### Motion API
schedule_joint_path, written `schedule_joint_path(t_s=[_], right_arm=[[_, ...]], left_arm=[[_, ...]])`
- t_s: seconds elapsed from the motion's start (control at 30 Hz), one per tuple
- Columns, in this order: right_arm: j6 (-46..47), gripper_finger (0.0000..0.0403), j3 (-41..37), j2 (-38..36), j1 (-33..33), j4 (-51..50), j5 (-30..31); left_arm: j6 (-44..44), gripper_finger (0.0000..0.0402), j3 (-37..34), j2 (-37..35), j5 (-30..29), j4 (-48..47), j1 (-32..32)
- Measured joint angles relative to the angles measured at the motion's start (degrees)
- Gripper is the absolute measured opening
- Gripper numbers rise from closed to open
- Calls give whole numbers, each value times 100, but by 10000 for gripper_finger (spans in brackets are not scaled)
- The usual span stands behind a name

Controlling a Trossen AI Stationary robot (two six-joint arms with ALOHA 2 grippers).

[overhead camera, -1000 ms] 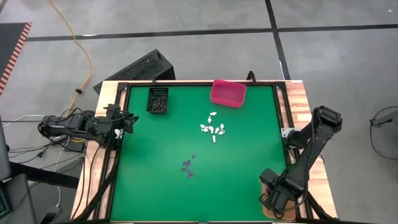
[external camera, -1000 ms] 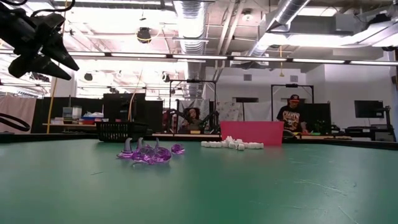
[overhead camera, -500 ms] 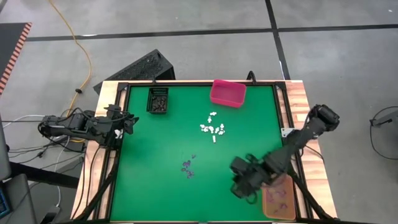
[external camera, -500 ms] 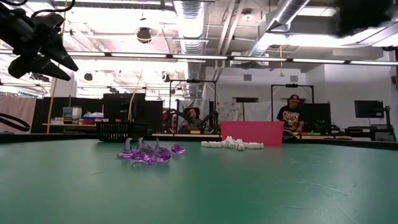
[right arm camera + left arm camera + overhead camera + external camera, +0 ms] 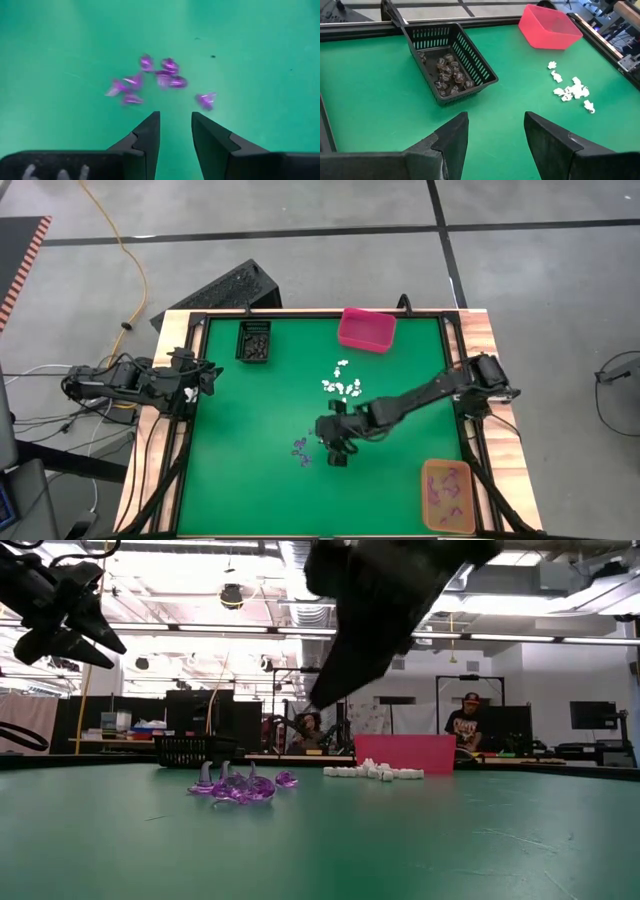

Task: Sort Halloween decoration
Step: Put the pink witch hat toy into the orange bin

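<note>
- My right gripper (image 5: pixel 338 452) hangs over the middle of the green felt desk (image 5: pixel 240 480), fingers (image 5: pixel 147 131) parted and holding nothing, aimed at the small cluster of purple plastic trinkets (image 5: pixel 301 450) just beside it.
- White trinkets (image 5: pixel 343 387) lie heaped nearer the pink plastic bin (image 5: pixel 366 329); black ones (image 5: pixel 447 75) already sit in the black mesh basket (image 5: pixel 480 72), and purple ones in the orange tray (image 5: pixel 430 515) at my near corner.
- Open felt surrounds the purple cluster, so I judge the approach free.
- My left gripper (image 5: pixel 492 135) waits at the desk's left edge, fingers apart, empty.
</note>
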Motion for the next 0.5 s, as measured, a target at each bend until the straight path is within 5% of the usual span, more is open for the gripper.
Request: schedule_joint_path(t_s=[0.5], right_arm=[[-2565, 142, 836, 1046, -705, -126, -843]], left_arm=[[-17, 183, 0, -1, -195, 2, 0]])
